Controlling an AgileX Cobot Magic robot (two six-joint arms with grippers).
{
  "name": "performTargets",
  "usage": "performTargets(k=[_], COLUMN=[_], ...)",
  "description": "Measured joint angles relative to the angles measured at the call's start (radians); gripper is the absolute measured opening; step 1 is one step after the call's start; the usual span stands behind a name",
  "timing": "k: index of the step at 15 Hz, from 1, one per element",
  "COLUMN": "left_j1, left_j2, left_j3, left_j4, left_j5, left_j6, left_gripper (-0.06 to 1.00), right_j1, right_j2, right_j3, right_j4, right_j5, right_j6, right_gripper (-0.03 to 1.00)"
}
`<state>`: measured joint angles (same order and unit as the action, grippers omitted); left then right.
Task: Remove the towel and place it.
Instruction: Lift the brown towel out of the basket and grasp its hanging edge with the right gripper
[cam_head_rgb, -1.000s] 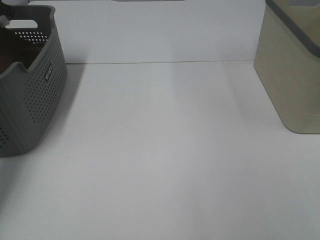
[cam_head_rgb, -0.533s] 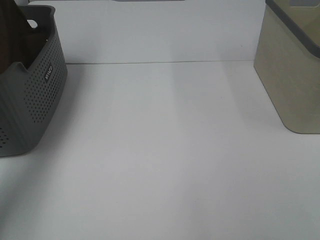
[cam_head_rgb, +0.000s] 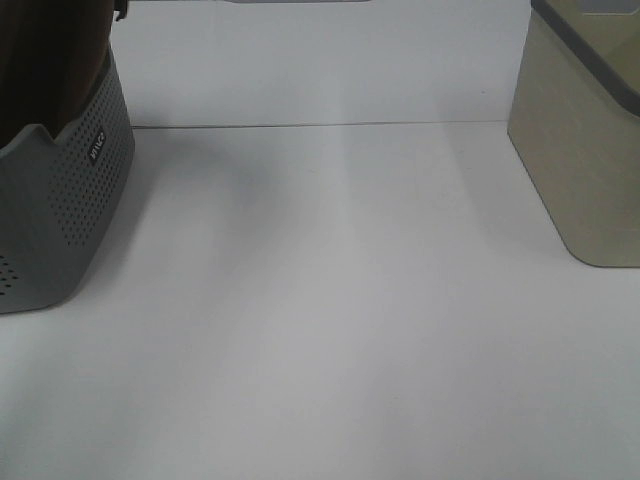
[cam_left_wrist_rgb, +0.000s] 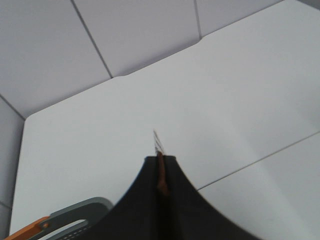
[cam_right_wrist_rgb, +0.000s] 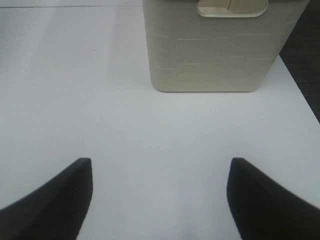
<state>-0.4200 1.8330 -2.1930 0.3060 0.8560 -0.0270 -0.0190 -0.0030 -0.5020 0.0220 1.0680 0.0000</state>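
The dark brown towel (cam_head_rgb: 55, 60) hangs as a tall fold out of the grey perforated basket (cam_head_rgb: 90, 190) at the far left and runs up past the top of the exterior view. In the left wrist view my left gripper (cam_left_wrist_rgb: 161, 159) is shut, with a thin brown strip of the towel (cam_left_wrist_rgb: 161, 177) pinched between its dark jaws, high above the table. My right gripper (cam_right_wrist_rgb: 160, 162) stands open over bare white table with nothing between its fingers; it does not show in the exterior view.
A beige open-topped bin (cam_head_rgb: 585, 140) stands at the right edge and faces my right gripper in its wrist view (cam_right_wrist_rgb: 225, 45). The basket's rim and an orange handle (cam_left_wrist_rgb: 35, 229) show below the left gripper. White table (cam_head_rgb: 340, 300) lies between basket and bin.
The towel has risen out of the basket: from low inside it to a tall dark fold covering the basket's far wall and handle hole. The right gripper has not moved.
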Motion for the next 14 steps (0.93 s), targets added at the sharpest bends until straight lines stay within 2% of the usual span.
performTargets(k=[3, 4, 6, 8, 11, 14], left_j1=[-0.136, -0.218, -0.263, -0.321, -0.391, -0.468], left_j2=[-0.004, -0.004, -0.004, -0.003, -0.003, -0.003], left_j3=[0.0, 0.0, 0.0, 0.0, 0.0, 0.0], left_j4=[-0.026, -0.052, -0.059, -0.079, -0.129, -0.133], left_j5=[0.035, 0.044, 0.044, 0.044, 0.044, 0.045], left_j6=[0.016, 0.027, 0.027, 0.027, 0.027, 0.027], left_gripper=[0.0, 0.0, 0.0, 0.0, 0.0, 0.0], right_j1=[0.0, 0.0, 0.0, 0.0, 0.0, 0.0], right_j2=[0.0, 0.0, 0.0, 0.044, 0.211, 0.415], right_j3=[0.0, 0.0, 0.0, -0.002, -0.001, -0.001], right_j4=[0.007, 0.057, 0.128, 0.231, 0.455, 0.727], right_j5=[0.0, 0.0, -0.007, -0.023, -0.05, -0.087], right_j6=[0.0, 0.0, -0.006, -0.069, -0.26, -0.583], right_gripper=[0.71, 0.71, 0.71, 0.71, 0.68, 0.66])
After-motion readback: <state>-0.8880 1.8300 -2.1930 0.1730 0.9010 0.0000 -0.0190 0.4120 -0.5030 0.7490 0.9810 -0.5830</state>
